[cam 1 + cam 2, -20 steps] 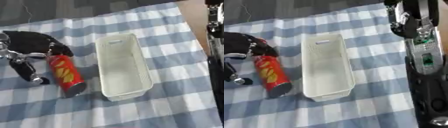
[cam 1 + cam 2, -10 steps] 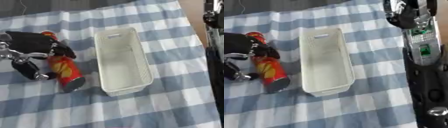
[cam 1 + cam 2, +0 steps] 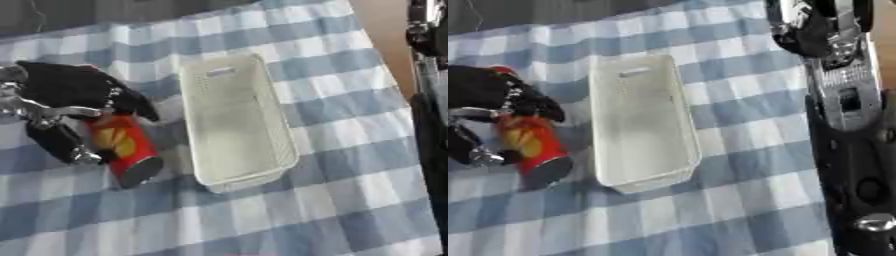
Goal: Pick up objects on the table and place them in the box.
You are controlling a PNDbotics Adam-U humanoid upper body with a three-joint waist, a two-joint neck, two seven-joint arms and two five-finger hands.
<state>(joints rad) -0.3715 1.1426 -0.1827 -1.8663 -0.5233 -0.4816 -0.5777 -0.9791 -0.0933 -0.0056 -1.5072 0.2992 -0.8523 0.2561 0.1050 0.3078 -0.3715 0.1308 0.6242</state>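
Just illegible yellow-marked red can [image 3: 122, 150]

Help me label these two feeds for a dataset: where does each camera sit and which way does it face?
Left eye view: in the robot's head, looking down at the checked tablecloth; shows the left hand curled round the red can beside the white box, and a strip of the right arm at the right edge.
Right eye view: same head, same downward aim, set slightly to the right; shows far more of the right arm; its hand is partly visible.
Shared: cloth, box, can, left hand.
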